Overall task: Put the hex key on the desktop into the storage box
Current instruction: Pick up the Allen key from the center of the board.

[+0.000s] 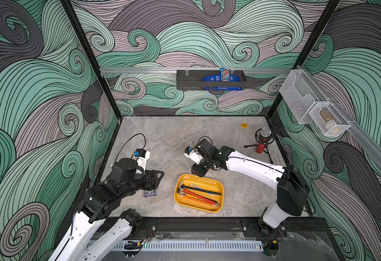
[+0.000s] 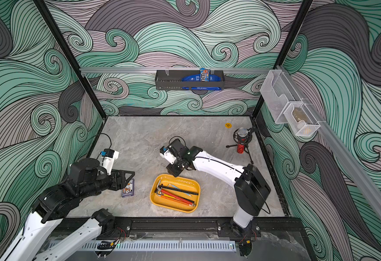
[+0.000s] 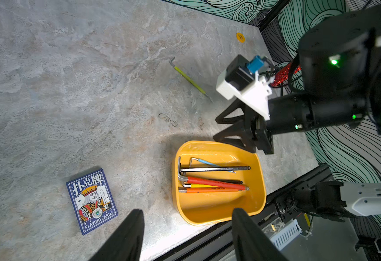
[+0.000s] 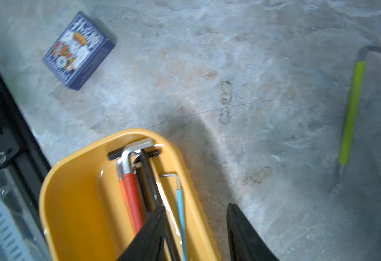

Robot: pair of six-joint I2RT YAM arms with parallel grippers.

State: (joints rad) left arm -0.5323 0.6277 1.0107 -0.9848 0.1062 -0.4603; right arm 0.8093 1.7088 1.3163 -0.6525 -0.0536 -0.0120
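The green-sleeved hex key (image 3: 189, 79) lies flat on the grey worktop (image 3: 72, 90), beyond the far rim of the storage box (image 3: 218, 210) and well apart from it. Several other hex keys (image 3: 212, 183) lie inside the box. The right pincer (image 4: 196, 205) hangs over the box's far rim, jaws parted with nothing between them. The left pincer (image 3: 187, 210) stands off the box's left side, wide and empty, near a pack of playing cards (image 3: 91, 201).
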